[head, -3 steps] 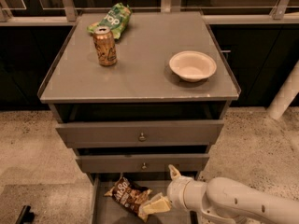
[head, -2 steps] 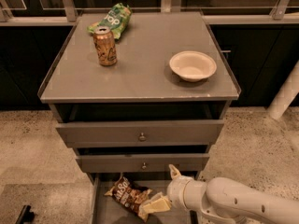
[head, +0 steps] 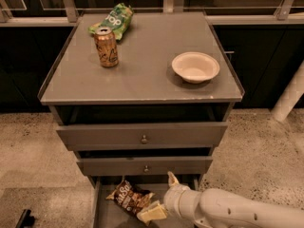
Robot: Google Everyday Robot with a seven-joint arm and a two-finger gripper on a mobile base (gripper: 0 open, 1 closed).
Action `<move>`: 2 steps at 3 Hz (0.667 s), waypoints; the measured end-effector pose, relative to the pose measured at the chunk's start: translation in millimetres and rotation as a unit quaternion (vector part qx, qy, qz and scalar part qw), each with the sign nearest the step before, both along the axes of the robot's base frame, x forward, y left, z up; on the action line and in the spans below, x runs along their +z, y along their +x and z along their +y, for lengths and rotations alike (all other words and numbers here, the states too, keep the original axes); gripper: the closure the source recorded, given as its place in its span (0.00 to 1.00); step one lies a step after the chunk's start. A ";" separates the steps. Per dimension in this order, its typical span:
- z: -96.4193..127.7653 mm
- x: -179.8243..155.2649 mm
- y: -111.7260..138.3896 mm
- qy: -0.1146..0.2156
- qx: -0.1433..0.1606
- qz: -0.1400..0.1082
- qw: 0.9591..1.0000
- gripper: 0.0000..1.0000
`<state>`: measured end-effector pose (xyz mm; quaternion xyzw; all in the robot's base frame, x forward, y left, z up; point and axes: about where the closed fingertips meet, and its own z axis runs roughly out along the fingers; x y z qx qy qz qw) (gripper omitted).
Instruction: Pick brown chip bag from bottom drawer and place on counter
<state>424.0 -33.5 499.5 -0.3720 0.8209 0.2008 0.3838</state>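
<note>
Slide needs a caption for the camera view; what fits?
Tool in the open bottom drawer at the brown chip bag; counter above holds can, green bag, bowl.

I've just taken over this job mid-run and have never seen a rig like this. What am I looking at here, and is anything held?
This is one picture from a single camera looking down at the front of a grey drawer cabinet. Where the camera is mounted isn't on record. The white tube entering from the lower right is the robot's one arm. Its tool is low down at the open bottom drawer, right beside the brown chip bag. The bag lies in that drawer, and the tool is open and doesn't have hold of it. The flat grey top is the counter. On it are a soda can at the back left, a green chip bag behind the can, and an empty white bowl on the right.
</note>
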 end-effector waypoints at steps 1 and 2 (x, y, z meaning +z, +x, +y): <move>24.4 -34.9 5.7 0.012 0.009 -0.012 1.000 0.00; 43.4 -69.5 10.4 0.021 0.012 -0.005 1.000 0.00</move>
